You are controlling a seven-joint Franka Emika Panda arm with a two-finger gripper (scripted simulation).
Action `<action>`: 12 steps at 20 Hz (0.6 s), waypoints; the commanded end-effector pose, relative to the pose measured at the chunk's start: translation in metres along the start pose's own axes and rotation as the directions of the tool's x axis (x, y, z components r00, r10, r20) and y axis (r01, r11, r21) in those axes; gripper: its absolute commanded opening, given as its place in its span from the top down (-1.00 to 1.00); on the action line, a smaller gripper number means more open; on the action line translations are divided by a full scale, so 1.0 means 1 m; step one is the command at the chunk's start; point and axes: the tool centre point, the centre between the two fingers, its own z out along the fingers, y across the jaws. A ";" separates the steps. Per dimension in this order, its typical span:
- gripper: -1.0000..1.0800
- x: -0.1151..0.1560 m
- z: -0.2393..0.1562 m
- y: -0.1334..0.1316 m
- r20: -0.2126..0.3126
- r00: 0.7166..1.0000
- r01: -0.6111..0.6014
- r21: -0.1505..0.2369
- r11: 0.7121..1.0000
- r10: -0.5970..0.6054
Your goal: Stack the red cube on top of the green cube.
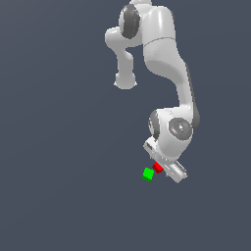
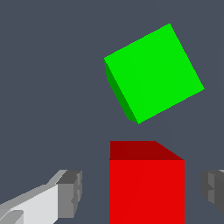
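Note:
The red cube (image 1: 157, 167) sits on the dark floor, partly hidden under my gripper (image 1: 160, 170) in the exterior view. In the wrist view the red cube (image 2: 146, 188) lies between the two fingers of my gripper (image 2: 142, 192), with a gap on each side. The jaws are open and touch nothing. The green cube (image 1: 148, 174) lies on the floor just beside the red one, toward the exterior view's left and a little lower in that picture. In the wrist view the green cube (image 2: 153, 72) is rotated relative to the red cube and stands apart from it.
The plain dark grey floor (image 1: 59, 196) stretches all around the two cubes. The white arm (image 1: 162, 54) reaches down from the top of the exterior view. No other objects show.

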 end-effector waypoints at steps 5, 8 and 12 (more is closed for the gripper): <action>-0.92 0.001 0.014 -0.001 0.000 1.000 -0.001 0.000 1.000 0.001; 1.00 0.001 0.013 -0.001 0.000 1.000 -0.001 0.000 1.000 0.001; 1.00 0.001 0.013 -0.001 0.000 1.000 -0.001 0.000 1.000 0.001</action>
